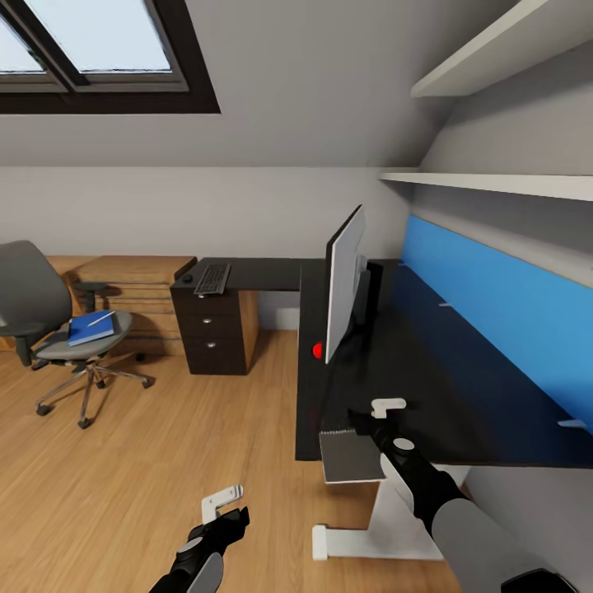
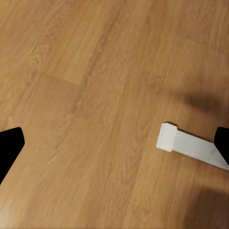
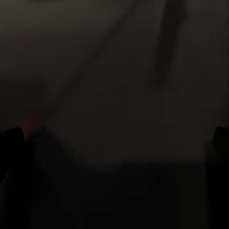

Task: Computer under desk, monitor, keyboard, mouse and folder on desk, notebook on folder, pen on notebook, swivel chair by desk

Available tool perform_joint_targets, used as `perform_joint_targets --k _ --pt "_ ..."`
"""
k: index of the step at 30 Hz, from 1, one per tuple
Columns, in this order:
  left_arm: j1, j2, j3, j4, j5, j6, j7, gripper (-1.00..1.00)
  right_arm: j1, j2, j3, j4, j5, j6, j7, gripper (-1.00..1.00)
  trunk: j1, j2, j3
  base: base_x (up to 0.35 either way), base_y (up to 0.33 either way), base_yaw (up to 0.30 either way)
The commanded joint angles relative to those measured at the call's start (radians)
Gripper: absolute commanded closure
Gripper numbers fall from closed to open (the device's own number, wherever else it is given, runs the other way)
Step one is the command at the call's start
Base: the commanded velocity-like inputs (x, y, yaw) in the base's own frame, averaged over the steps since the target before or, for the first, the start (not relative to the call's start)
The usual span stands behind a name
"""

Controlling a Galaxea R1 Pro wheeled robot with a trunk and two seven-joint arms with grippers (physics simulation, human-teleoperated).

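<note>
With both grippers spread empty, the right gripper is held over the desk; the folder must be fetched.

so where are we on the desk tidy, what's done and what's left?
Done: monitor stands on the desk; keyboard and mouse lie side by side on its far wing, away from the monitor. In hand: right tool hovers over the near desk edge by a grey notebook; left tool hangs open over floor. Left: blue folder with pen sits on the swivel chair, which stands apart from the desk.
</note>
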Motion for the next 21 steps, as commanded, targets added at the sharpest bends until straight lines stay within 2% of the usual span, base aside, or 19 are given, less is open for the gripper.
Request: perform_joint_targets --k 1,17,21 --pt "-0.001 0.0 -0.002 -0.002 0.006 0.003 0.007 -1.0 0.0 -0.001 0.007 0.03 -0.021 0.001 -0.005 -1.0 0.0 0.0 -0.001 0.076 0.0 0.0" --pt "-0.001 0.0 -0.004 -0.002 0.006 0.003 0.007 -1.0 0.0 -0.001 0.007 0.03 -0.021 0.001 -0.005 -1.0 0.0 0.0 -0.001 0.015 0.0 0.0" --pt "-0.001 0.0 -0.005 -0.002 0.007 0.003 0.007 -1.0 0.0 -0.001 0.007 0.03 -0.021 0.0 -0.005 -1.0 -0.015 0.028 0.011 0.0 0.0 0.0"
